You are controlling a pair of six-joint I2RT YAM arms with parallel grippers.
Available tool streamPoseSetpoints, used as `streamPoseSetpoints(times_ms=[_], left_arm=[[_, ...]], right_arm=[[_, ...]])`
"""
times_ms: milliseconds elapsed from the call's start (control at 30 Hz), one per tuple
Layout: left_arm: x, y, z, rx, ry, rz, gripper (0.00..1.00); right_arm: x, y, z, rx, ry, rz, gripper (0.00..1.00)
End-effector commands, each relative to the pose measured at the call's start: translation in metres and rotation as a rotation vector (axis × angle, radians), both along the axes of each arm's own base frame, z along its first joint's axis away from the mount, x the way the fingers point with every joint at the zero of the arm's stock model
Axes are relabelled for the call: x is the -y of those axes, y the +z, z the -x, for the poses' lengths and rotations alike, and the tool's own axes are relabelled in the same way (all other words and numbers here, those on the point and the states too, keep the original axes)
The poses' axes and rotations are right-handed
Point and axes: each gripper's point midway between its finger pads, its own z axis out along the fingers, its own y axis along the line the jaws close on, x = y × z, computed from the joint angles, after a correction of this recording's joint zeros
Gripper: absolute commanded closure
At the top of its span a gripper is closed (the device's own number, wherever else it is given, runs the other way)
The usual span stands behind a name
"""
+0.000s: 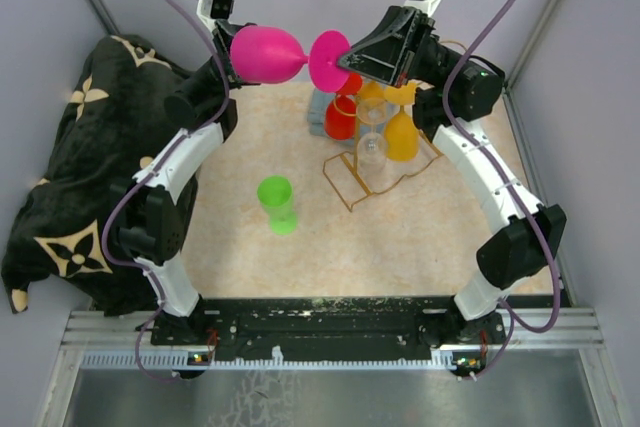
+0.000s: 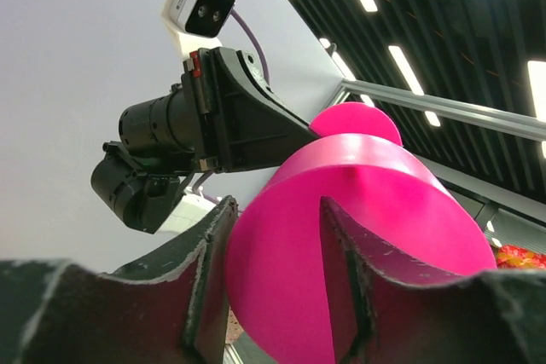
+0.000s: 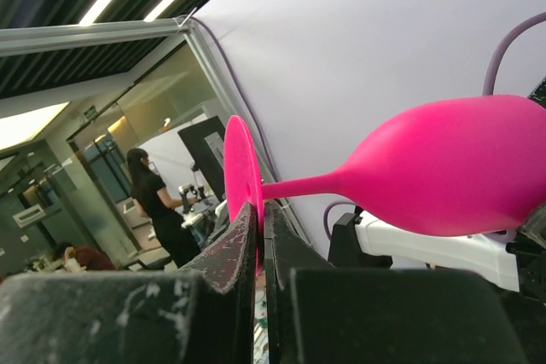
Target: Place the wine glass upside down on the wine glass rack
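Blanket (image 1: 80, 147) shows cream flower emblems; right fingers (image 3: 223, 283) pinch wine glass (image 3: 452, 168).

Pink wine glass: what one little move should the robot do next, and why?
Probably the left end effector should back away from the bright pink opaque wine glass. The right end effector is shut on its flat foot, and the left fingers flank the bowl, so the right arm alone could carry it to the thin gold wire rack.
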Motion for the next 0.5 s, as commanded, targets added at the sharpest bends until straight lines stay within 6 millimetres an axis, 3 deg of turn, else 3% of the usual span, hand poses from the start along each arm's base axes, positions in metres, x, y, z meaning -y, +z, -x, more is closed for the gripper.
streamPoseSetpoints(times_ms=[0,267,467], left_arm=[[-0.017,0.002,0.023,0.15,0.015,0.056,0.49],[-0.049,-0.02,-0.002,0.092,0.119,0.042,0.46],[-0.061,-0.032,-0.011,0.078,0.172,0.009,0.48]], right_arm=[[0.012,0.019,0.025,0.113,-0.04,-0.058,1.0],[0.021,0.023,0.021,0.121,-0.105,-0.062,1.0],[0.043,0.026,0.008,0.117,-0.229,-0.045,1.0]])
